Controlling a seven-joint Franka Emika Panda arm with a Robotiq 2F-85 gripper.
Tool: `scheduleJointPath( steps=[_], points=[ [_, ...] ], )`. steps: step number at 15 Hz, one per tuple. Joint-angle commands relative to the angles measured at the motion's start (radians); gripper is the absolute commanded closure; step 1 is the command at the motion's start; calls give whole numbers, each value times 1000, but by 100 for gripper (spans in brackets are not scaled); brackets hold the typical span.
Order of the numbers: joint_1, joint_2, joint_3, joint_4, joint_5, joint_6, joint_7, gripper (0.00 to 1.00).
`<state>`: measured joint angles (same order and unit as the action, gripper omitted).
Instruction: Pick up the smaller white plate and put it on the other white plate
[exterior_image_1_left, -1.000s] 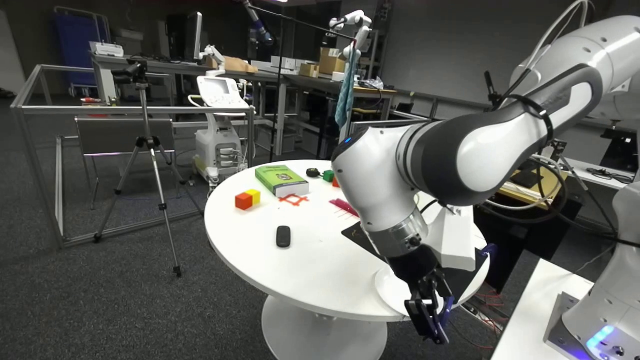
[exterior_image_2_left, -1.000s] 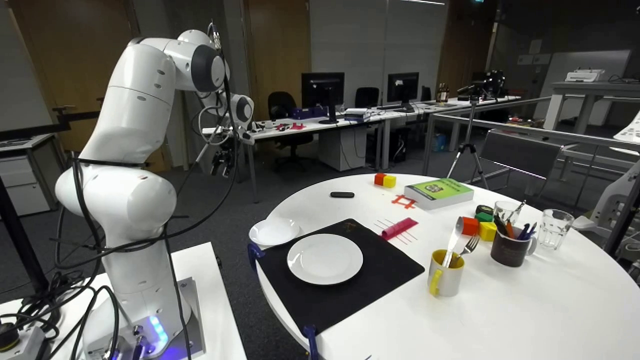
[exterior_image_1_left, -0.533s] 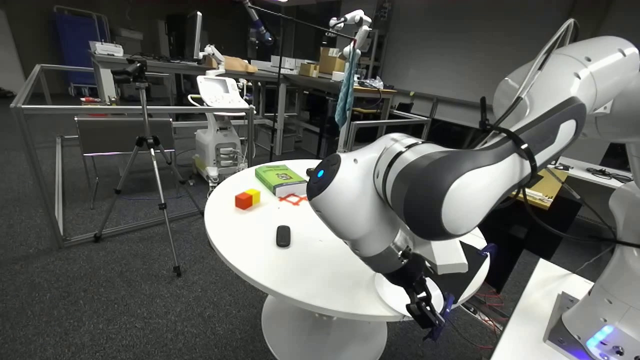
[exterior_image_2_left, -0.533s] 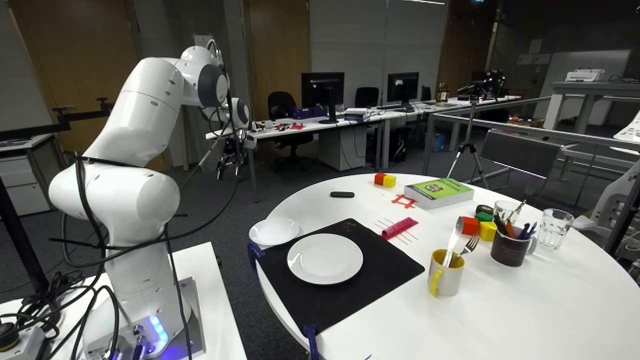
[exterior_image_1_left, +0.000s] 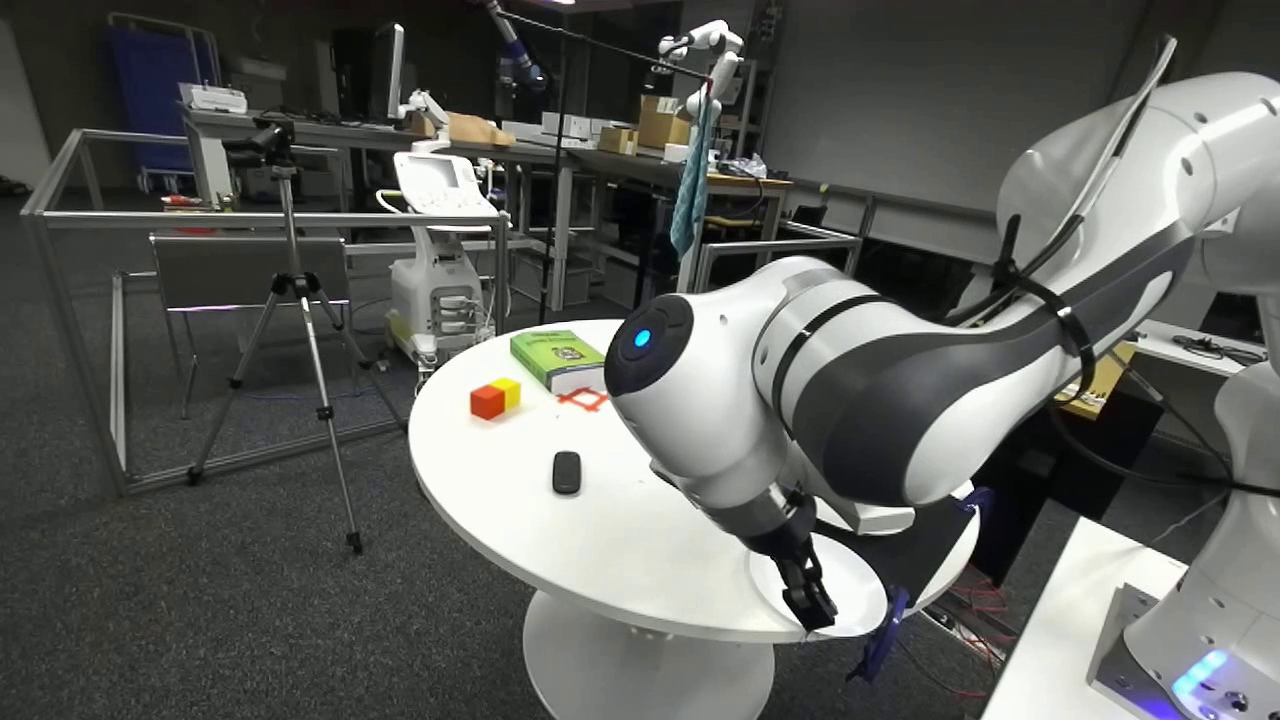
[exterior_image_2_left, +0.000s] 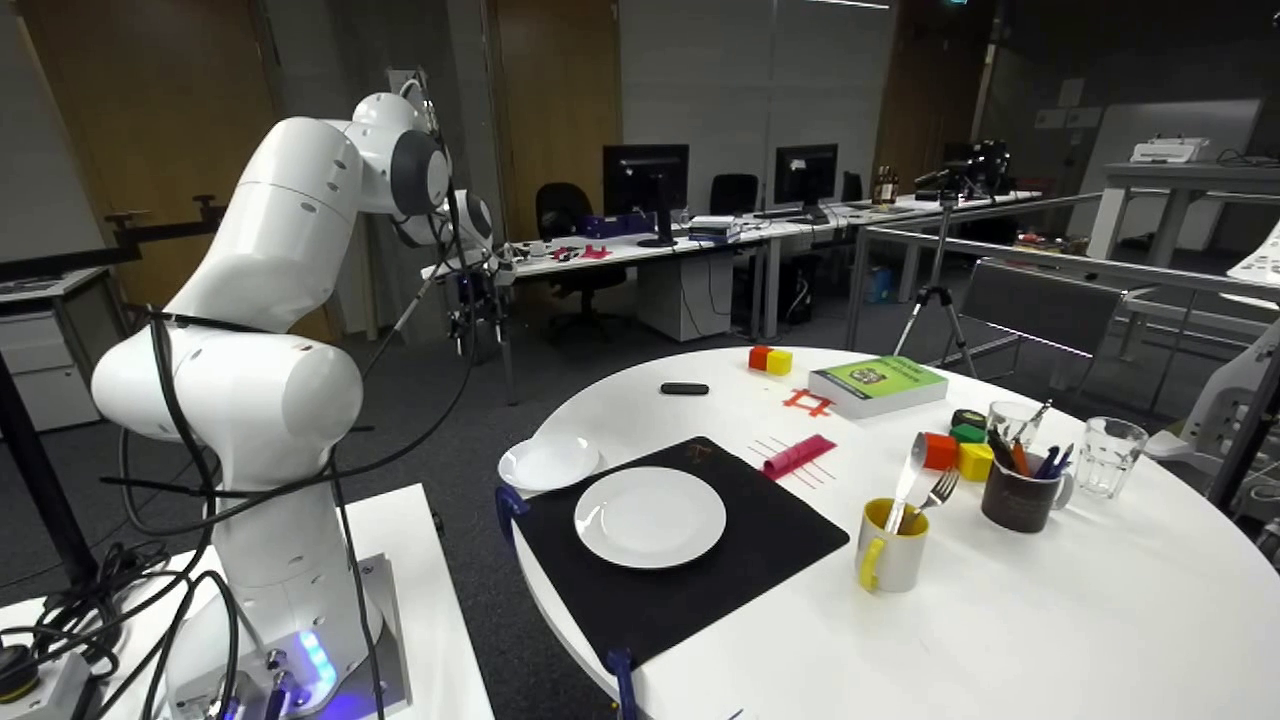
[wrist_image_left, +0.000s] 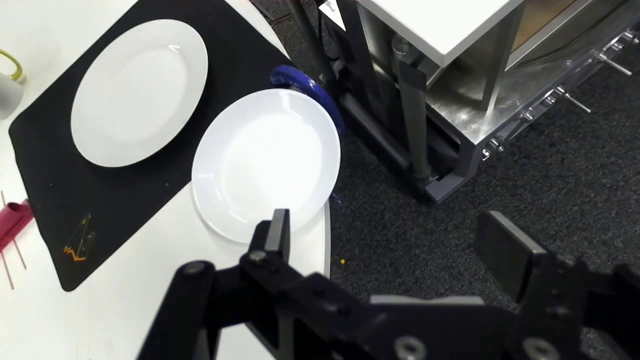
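The smaller white plate (wrist_image_left: 270, 165) lies at the table's rim, partly over a corner of the black mat; it also shows in both exterior views as a white plate (exterior_image_1_left: 858, 592) and a pale disc (exterior_image_2_left: 548, 464). The other white plate (exterior_image_2_left: 650, 518) rests flat on the mat; the wrist view has this wider plate (wrist_image_left: 140, 92) at upper left. My gripper (wrist_image_left: 392, 235) is open with nothing between its fingers. One finger (wrist_image_left: 278, 232) overlaps the smaller plate's near edge in that view, while the opposite one is over the floor. Neither finger touches the plate. In an exterior view the gripper (exterior_image_1_left: 810, 605) appears in front of the smaller plate.
A black mat (exterior_image_2_left: 760, 540) is fixed by blue clamps (wrist_image_left: 310, 87) at the table edge. A black handheld object (exterior_image_1_left: 566, 472), a green book (exterior_image_2_left: 880, 385), coloured cubes (exterior_image_1_left: 495, 398) and a mug with cutlery (exterior_image_2_left: 892, 548) stand on the round table (exterior_image_1_left: 600, 540).
My gripper has swung inward from beyond the table's edge to beside the smaller plate, turning to point more downward. It has stayed open; both plates are where they were.
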<state>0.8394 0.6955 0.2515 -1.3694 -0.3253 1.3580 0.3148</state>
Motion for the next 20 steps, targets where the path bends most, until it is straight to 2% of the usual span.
scheduleJointPath(
  steps=[1,3,6,9,15,20],
  points=[
    [16,1,-22,8,8,-1,-9,0],
    [16,2,-22,8,7,-1,-10,0],
    [15,3,-53,4,40,-23,112,0],
    [34,34,-83,35,60,-92,229,0],
    [131,91,-121,72,-24,-233,344,0],
    [228,134,-160,81,-105,-294,454,0]
  ],
)
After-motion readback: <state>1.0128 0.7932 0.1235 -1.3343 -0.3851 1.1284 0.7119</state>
